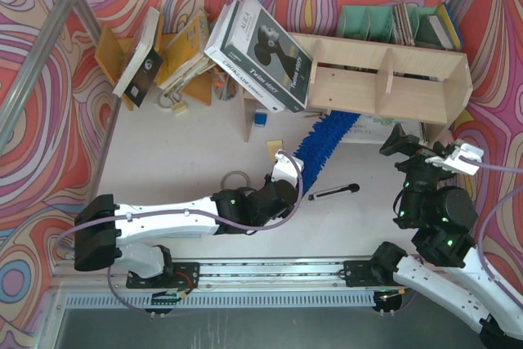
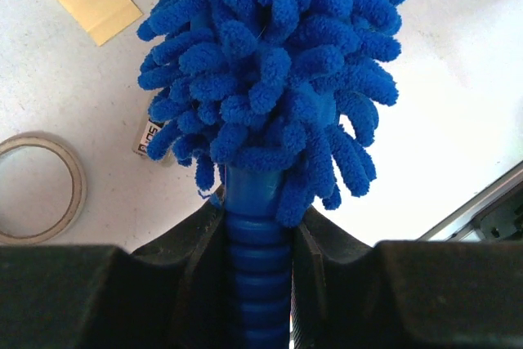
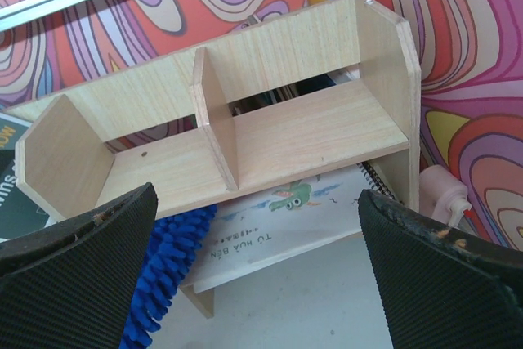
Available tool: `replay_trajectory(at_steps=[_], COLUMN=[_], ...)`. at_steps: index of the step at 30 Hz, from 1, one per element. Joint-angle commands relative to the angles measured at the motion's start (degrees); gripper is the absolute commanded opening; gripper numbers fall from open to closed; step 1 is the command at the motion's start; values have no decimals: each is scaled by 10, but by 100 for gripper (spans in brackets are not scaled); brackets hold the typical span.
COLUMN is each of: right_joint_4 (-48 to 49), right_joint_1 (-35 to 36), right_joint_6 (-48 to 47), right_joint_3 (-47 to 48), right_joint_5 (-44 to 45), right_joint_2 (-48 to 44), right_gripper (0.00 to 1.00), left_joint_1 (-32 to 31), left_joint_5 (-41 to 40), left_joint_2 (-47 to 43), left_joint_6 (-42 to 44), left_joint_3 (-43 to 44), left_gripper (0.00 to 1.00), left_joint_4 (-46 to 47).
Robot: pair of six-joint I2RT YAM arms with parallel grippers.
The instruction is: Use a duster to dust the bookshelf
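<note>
The pale plywood bookshelf stands at the back right, with an upright divider; it also fills the right wrist view. The fluffy blue duster runs from my left gripper up into the shelf's lower opening, its tip under the upper board beside a crocodile notebook. My left gripper is shut on the duster's ribbed blue handle, the head just beyond the fingers. My right gripper is open and empty, in front of the shelf's right end, fingers wide apart.
Large black-and-white books lean against the shelf's left end. An orange-brown rack of tilted books stands back left. A thin rod with a black clip, a tape ring, a yellow note and a blue cube lie on the table.
</note>
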Motion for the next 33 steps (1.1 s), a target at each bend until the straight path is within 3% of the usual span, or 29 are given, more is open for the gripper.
replay_trajectory(at_steps=[1, 8, 16, 20, 33], right_joint_4=[-5, -2, -2, 1, 2], right_joint_1=[-2, -2, -2, -3, -3], right_joint_6=[10, 9, 8, 7, 10], right_joint_3=[14, 8, 9, 8, 6], right_joint_5=[0, 8, 10, 9, 9], right_joint_2=[10, -1, -3, -8, 5], right_gripper=[99, 99, 99, 99, 99], left_joint_1=[6, 6, 6, 6, 9], left_joint_5=[-44, 39, 159, 175, 38], left_joint_2=[-12, 64, 160, 202, 66], left_joint_6=[-40, 4, 76, 89, 70], left_joint_3=[8, 88, 221, 273, 105], left_gripper=[0, 0, 0, 0, 0], left_joint_4=[40, 57, 19, -35, 43])
